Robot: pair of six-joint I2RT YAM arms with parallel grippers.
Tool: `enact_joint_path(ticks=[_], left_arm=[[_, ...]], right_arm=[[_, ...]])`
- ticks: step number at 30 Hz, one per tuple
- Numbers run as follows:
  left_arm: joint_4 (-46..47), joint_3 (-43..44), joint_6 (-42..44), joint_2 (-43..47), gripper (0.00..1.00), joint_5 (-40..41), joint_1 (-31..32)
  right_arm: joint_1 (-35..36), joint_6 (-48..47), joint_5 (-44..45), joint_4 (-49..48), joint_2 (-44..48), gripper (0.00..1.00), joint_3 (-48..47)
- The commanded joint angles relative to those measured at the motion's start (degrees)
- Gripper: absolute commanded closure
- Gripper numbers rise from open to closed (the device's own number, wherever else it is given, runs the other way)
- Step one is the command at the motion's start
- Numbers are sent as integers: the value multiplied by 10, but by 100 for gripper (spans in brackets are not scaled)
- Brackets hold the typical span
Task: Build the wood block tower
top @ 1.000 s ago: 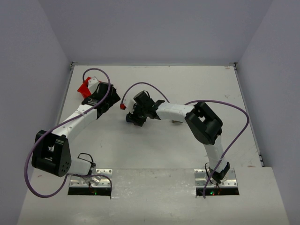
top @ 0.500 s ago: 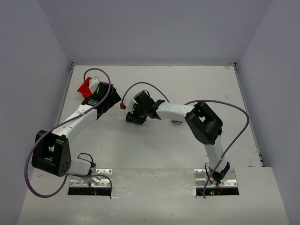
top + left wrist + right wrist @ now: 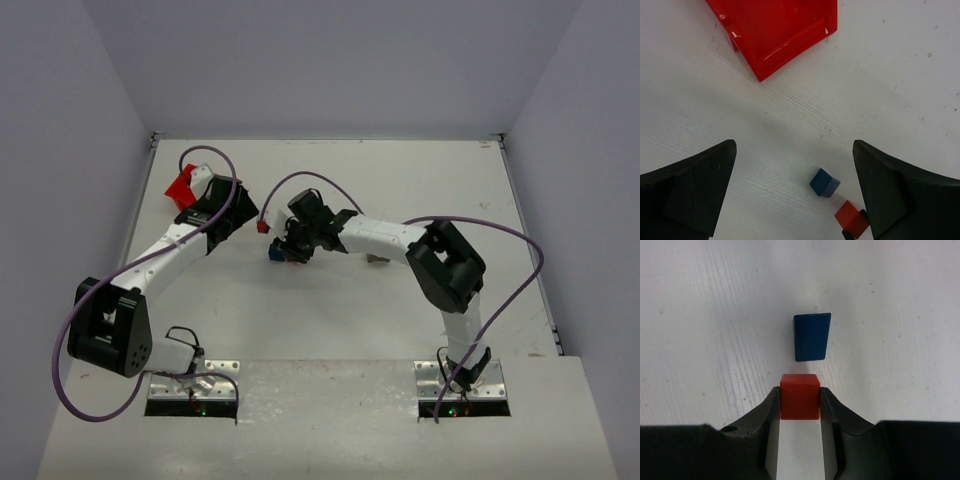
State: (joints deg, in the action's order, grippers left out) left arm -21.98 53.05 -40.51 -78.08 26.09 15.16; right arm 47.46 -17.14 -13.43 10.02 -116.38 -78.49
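Note:
My right gripper [image 3: 799,401] is shut on an orange-red block [image 3: 799,396] and holds it just short of the dark blue wedge [image 3: 812,336], which lies on the white table. In the top view the right gripper [image 3: 288,252] is near the table's middle left, with the wedge [image 3: 272,254] at its tip. My left gripper [image 3: 794,155] is open and empty, hovering above the table. The wedge [image 3: 824,182] and the held orange-red block [image 3: 852,219] show between its fingers. The brown block is partly hidden by my right forearm in the top view, and the lilac-purple block is out of view.
The red plastic bin [image 3: 782,35] lies on the table beyond the left gripper, at the far left in the top view [image 3: 181,187]. Purple cables loop over both arms. The table's walls stand at the back and sides.
The right arm has shifted slightly, its elbow swinging right while the gripper stays by the blue wedge. The left arm has not moved.

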Motion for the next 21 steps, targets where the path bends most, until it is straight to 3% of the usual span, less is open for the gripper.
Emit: enact_joint_path(ticks=[1, 7, 13, 21], left_arm=[[25, -4, 8, 15, 0, 2, -4], [28, -5, 9, 18, 0, 14, -4], [25, -7, 8, 27, 0, 43, -4], [36, 14, 46, 10, 0, 22, -4]], right_arm=[[0, -69, -8, 11, 86, 97, 0], [-44, -169, -70, 70, 169, 97, -9], [-158, -268, -153, 198, 213, 98, -75], [-277, -389, -121, 330, 279, 100, -49]])
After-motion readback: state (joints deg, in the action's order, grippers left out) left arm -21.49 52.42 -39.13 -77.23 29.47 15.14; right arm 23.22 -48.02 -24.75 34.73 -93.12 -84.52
